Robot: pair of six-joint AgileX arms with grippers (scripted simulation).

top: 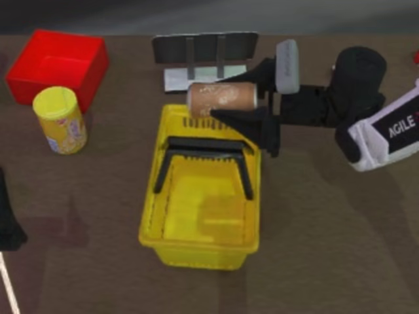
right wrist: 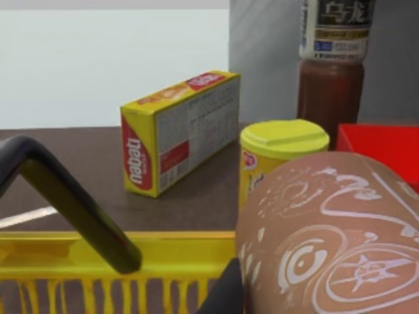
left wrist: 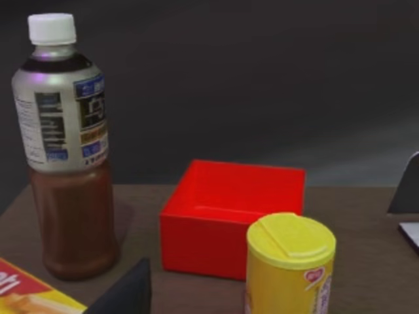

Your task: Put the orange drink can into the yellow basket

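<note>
Right claw [top: 243, 99] reaches in from the right of the top view and is clamped on the orange drink can [top: 222, 98], which lies on its side in the air, centre of frame, over the far rim of the yellow basket [top: 152, 216]. One finger runs along the can's near side, the other along its far side. The basket's two black handles [top: 204, 155] stand up above its rim; the lower half of its floor is open. A grey stand [top: 205, 48] sits just beyond the can.

Left claw [top: 8, 226] is parked at the left edge of the surface [top: 340, 248]; whether its fingers are open cannot be told.

Upper left: red bin [top: 57, 62], with a yellow canister [top: 59, 120] just beside it.

The right arm reads "AGILE". In the right wrist view, a yellow box [right wrist: 177, 131] reads "nabati"; the brown bottle [right wrist: 332, 59] label reads "乌龙".
</note>
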